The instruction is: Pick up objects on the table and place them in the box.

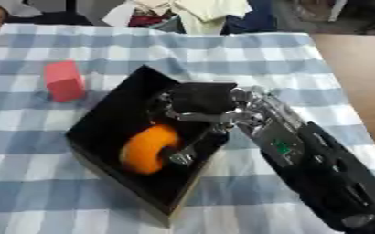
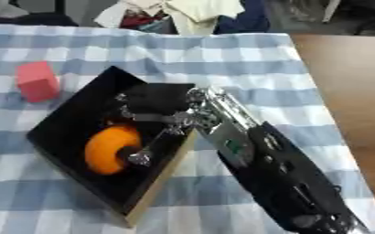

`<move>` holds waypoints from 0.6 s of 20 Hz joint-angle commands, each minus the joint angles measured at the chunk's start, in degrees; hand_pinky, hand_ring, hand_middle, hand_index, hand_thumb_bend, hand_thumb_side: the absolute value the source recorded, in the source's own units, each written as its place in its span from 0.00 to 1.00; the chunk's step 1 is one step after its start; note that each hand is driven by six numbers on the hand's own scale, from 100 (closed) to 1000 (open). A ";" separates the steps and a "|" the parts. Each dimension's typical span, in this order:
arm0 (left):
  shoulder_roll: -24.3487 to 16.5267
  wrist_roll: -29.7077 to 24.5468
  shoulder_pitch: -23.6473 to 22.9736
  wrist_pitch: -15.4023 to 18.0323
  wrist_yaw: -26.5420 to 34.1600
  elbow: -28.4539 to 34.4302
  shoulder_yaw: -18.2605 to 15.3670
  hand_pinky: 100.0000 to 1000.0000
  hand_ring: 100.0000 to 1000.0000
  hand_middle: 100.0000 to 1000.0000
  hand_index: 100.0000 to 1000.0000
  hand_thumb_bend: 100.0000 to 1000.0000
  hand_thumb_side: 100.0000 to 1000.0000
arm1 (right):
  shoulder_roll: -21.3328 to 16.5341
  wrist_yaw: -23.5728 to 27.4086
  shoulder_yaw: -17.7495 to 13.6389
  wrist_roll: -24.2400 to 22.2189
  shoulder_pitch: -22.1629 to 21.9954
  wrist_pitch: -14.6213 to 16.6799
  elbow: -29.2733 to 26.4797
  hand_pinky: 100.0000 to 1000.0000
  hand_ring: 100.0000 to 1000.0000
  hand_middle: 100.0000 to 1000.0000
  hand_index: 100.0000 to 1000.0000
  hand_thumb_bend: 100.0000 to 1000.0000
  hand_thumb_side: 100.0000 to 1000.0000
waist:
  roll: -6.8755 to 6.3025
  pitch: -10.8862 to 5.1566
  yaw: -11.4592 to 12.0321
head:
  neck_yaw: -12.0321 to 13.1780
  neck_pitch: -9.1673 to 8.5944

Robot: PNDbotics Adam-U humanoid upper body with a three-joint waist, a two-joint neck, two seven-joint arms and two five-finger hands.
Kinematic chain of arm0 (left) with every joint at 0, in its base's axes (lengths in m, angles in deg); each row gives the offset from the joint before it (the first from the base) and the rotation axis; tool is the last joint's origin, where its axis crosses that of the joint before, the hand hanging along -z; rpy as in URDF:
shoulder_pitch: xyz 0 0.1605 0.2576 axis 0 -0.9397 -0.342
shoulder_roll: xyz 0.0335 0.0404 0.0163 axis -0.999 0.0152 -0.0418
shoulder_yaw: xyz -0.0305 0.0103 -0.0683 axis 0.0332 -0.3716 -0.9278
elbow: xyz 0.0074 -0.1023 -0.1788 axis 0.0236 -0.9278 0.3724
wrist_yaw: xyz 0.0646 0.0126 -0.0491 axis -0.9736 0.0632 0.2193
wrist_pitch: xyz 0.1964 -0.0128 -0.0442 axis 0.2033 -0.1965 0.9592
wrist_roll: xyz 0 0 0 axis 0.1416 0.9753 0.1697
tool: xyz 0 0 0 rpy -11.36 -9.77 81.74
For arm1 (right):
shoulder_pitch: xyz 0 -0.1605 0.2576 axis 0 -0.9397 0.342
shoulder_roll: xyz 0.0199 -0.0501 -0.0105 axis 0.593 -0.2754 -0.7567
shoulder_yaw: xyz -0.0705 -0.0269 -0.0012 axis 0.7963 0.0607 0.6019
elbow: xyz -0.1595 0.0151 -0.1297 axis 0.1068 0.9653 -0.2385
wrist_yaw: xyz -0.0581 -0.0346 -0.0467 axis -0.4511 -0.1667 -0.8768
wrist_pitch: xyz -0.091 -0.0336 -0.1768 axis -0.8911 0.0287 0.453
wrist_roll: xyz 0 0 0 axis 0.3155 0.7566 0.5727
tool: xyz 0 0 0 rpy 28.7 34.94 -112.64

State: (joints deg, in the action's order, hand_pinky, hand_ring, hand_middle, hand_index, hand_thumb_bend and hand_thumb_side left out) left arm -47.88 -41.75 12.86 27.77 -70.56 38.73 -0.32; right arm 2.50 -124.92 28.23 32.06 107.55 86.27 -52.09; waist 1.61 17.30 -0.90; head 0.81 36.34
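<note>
While a red block (image 1: 64,80) sits beside the box (image 1: 110,119), a fingertip of the open right hand touches the orange ball (image 1: 147,148).

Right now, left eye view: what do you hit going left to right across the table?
red block → black box with the orange object inside → right robot hand reaching into the box.

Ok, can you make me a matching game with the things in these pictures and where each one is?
Things:
1. round orange object
2. red block
3. right robot hand
4. black square box

Places:
A. on the checked cloth, left of the box
B. reaching into the box from the right
C. inside the box
D. in the middle of the blue and white checked tablecloth

Pairs: 1-C, 2-A, 3-B, 4-D
</note>
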 commanded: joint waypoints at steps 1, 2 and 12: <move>-0.58 -0.22 0.69 0.05 0.27 0.88 -0.10 0.45 0.71 0.65 0.75 0.07 0.86 | 0.32 -5.95 -0.65 0.84 0.81 2.63 -0.93 0.83 0.86 0.81 0.77 0.00 0.76 | -0.33 -1.03 0.10 | -0.19 -0.45; -0.60 -0.20 0.67 0.06 0.28 0.88 -0.11 0.45 0.71 0.65 0.75 0.07 0.86 | 0.39 -8.30 -0.89 1.68 0.92 2.75 -1.29 0.84 0.87 0.83 0.78 0.01 0.79 | -0.34 -1.05 0.09 | -0.21 -0.41; -0.69 -0.13 0.59 0.04 0.29 0.88 -0.08 0.45 0.71 0.65 0.75 0.06 0.86 | 1.98 -24.68 -3.45 9.75 3.76 1.75 -2.71 0.86 0.94 0.91 0.83 0.58 1.00 | -0.49 -1.29 -0.12 | -0.19 -0.30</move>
State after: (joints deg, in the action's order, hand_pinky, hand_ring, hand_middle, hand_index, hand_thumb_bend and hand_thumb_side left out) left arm -47.52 -41.76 12.87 27.78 -70.43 38.73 -0.31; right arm 4.33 -148.05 25.70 40.72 109.99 88.14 -53.53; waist 1.50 17.28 -1.02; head 0.67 36.23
